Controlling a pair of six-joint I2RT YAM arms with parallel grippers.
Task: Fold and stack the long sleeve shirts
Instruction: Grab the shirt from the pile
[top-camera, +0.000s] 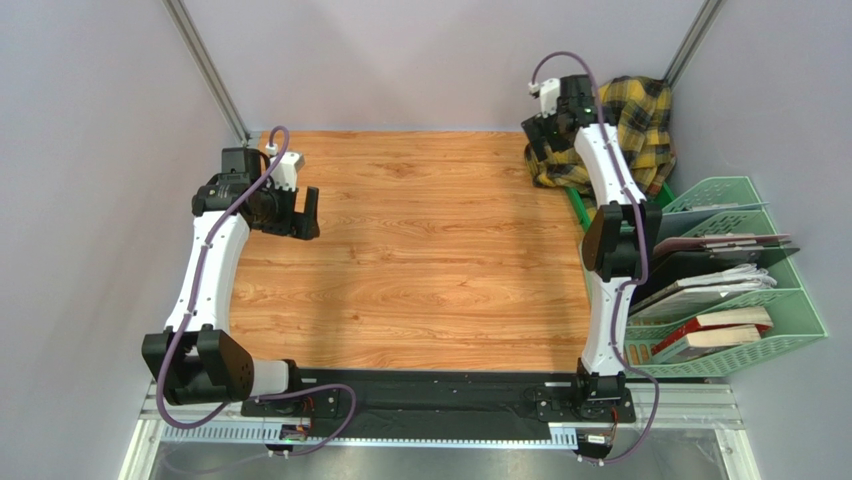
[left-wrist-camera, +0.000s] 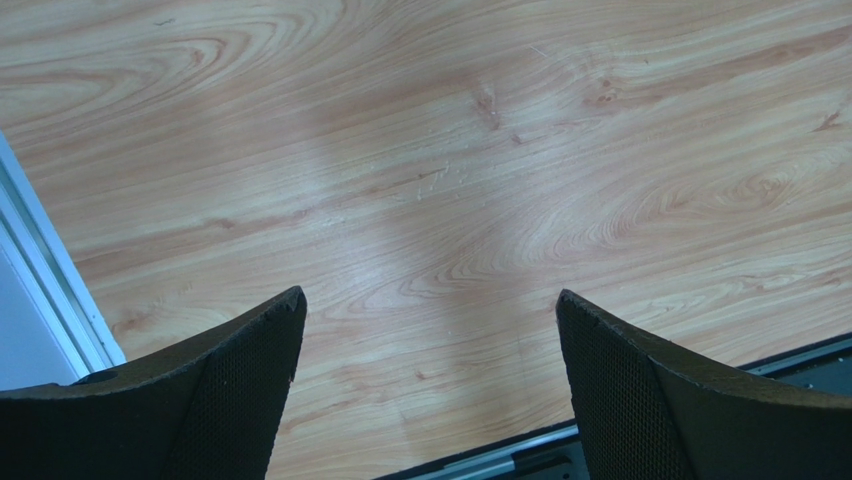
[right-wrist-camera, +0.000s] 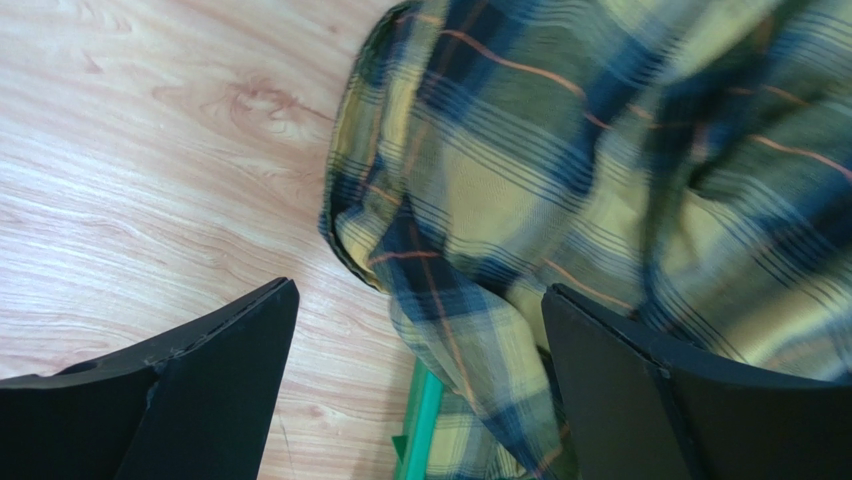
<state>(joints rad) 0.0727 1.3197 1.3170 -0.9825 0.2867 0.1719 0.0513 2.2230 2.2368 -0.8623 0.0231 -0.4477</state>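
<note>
Just beyond the far end of a green rack (top-camera: 790, 335) of books, the yellow and black plaid shirt (top-camera: 630, 120) lies crumpled, draped over a green tray (top-camera: 577, 208) edge. The right gripper (right-wrist-camera: 418, 290) hangs at the shirt's side away from the rack, jaws spread wide, holding nothing; the left gripper (left-wrist-camera: 430, 295), well apart from the rack, gapes equally wide above the wooden table (top-camera: 430, 260).

From above, my right arm (top-camera: 610, 170) crosses the yellow check shirt (top-camera: 645, 120) at the far right and hides part of it. On the right wrist view the shirt runs off the top and right edges, its weave smeared. The green tray (top-camera: 577, 210) shows only a sliver under the cloth. Anything printed on the books in the file rack (top-camera: 800, 325) is too small for me to read.
</note>
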